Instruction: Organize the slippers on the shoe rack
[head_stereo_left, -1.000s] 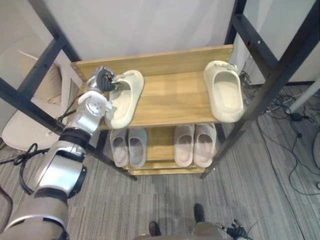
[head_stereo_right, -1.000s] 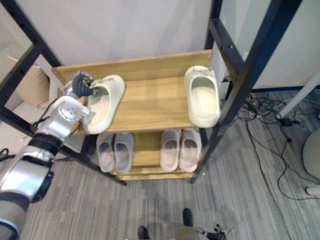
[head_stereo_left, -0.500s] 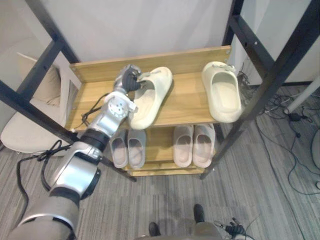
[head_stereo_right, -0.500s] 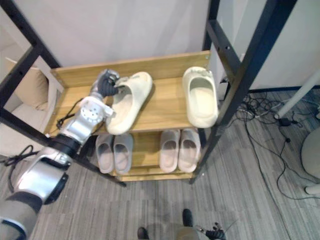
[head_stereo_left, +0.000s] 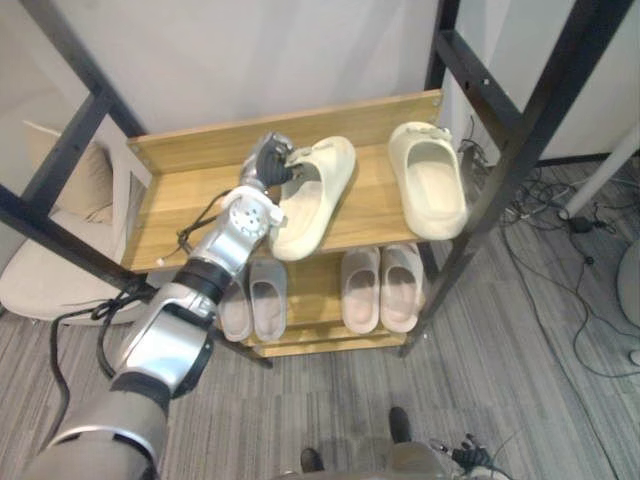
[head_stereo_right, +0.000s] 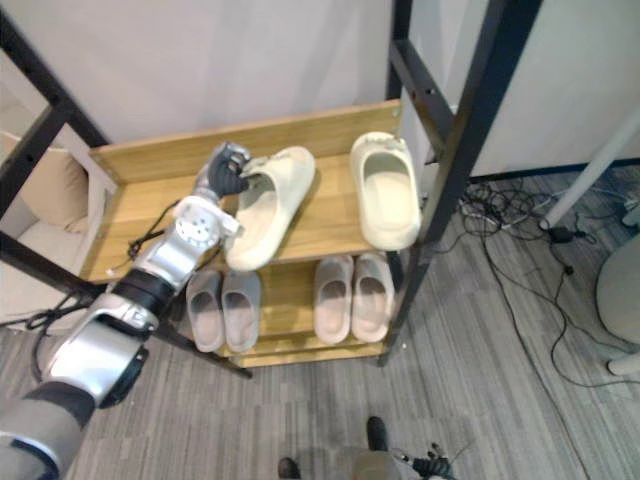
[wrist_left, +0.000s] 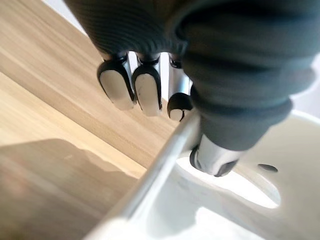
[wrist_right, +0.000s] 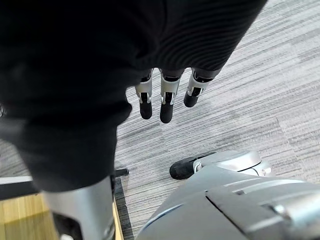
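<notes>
Cream slipper (head_stereo_left: 315, 200) angled across the wooden shoe rack's (head_stereo_left: 190, 200) top shelf, its rim pinched by L hand's (head_stereo_left: 268, 160) curled fingers & thumb at the slipper's 10 o'clock. Matching slipper (head_stereo_left: 428, 180) sits apart at 3 o'clock. R hand (wrist_right: 168, 100) hangs over the floor (wrist_right: 250, 75), fingers straight.

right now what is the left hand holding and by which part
The left hand holds the cream slipper by its side edge, thumb inside, fingers outside.

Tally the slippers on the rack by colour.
Cream slippers: 2
Grey slippers: 2
Pale pink slippers: 2
Total: 6
</notes>
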